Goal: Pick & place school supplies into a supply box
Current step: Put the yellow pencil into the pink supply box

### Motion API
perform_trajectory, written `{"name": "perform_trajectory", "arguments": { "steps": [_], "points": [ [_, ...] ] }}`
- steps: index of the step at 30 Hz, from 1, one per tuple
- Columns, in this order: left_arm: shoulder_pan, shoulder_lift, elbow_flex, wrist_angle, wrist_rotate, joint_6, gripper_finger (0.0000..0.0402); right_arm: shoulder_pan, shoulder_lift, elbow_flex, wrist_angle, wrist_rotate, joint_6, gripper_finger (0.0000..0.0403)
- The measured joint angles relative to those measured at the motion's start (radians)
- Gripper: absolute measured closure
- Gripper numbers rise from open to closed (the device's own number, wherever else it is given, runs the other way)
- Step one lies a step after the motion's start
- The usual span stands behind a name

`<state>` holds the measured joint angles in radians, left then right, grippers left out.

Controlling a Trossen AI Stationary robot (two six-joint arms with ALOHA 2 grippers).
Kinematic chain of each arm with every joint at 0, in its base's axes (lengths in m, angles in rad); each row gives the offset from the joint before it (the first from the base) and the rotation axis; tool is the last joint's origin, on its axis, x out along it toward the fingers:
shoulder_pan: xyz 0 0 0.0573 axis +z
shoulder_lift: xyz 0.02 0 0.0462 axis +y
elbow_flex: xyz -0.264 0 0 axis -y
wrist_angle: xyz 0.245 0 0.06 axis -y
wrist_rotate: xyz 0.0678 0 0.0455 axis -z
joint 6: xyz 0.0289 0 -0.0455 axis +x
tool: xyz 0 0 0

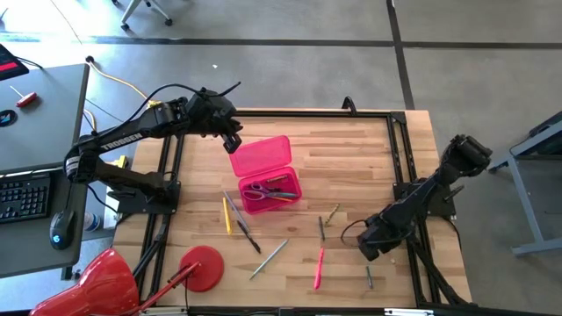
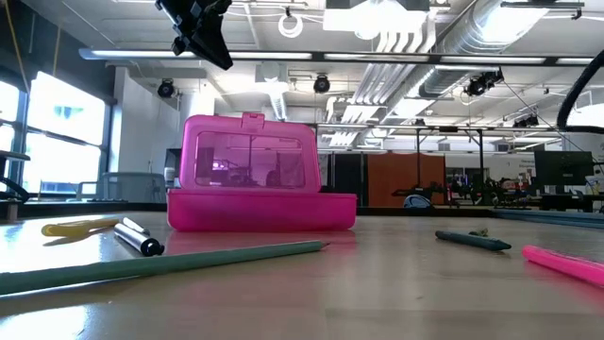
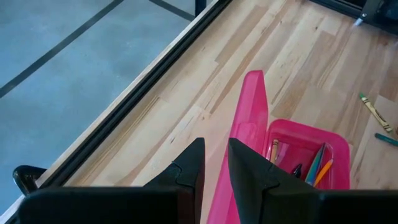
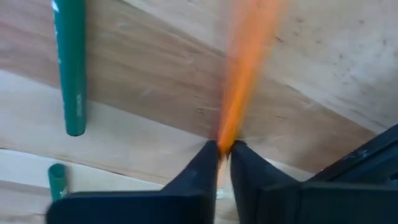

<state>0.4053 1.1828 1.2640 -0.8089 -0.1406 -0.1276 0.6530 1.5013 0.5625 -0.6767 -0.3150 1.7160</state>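
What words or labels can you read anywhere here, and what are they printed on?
"TROSSEN": white letters along the left arm, read in the high view.
The green marker in the right wrist view carries a small print, too blurred to read.
Nothing readable shows on the pink supply box, the pencils or the table.

1. The high view is evenly and brightly lit; the pale wooden tabletop point(image 1: 351, 167) carries only faint, soft shadows.
2. In the low view, daylight floods through tall windows point(image 2: 47, 132) on one side, washing them out, and ceiling lamps glare overhead.
3. The translucent bright pink plastic box point(image 2: 255, 184) glows, backlit.
4. The nearest long grey-green pencil point(image 2: 160, 263) is soft, out of focus.
5. In the right wrist view, a thin orange pencil point(image 4: 245, 68) is smeared and blurred.
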Motion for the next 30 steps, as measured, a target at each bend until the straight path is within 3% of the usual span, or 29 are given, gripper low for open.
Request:
{"name": "perform_trajectory", "arguments": {
  "steps": [9, 17, 21, 26, 30],
  "points": [
    [0.000, 0.000, 0.000, 0.002, -0.002, 0.000, 0.0300, -0.158, 0.010, 0.045, -0.056, 0.031, -0.225, 0.0398],
    [0.000, 0.000, 0.000, 0.001, -0.002, 0.000, 0.0300, -0.250, 0.015, 0.215, -0.230, 0.338, -0.414, 0.0400],
    [0.000, 0.000, 0.000, 0.001, -0.002, 0.000, 0.0300, -0.310, 0.013, 0.307, -0.252, 0.432, -0.521, 0.0397],
    [0.000, 0.000, 0.000, 0.007, -0.002, 0.000, 0.0300, -0.416, 0.013, 0.408, -0.162, 0.565, -0.774, 0.0400],
    [0.000, 0.000, 0.000, 0.008, -0.001, 0.016, 0.0300, -0.511, 0.035, 0.498, -0.013, 0.574, -1.079, 0.0401]
  ]
}}
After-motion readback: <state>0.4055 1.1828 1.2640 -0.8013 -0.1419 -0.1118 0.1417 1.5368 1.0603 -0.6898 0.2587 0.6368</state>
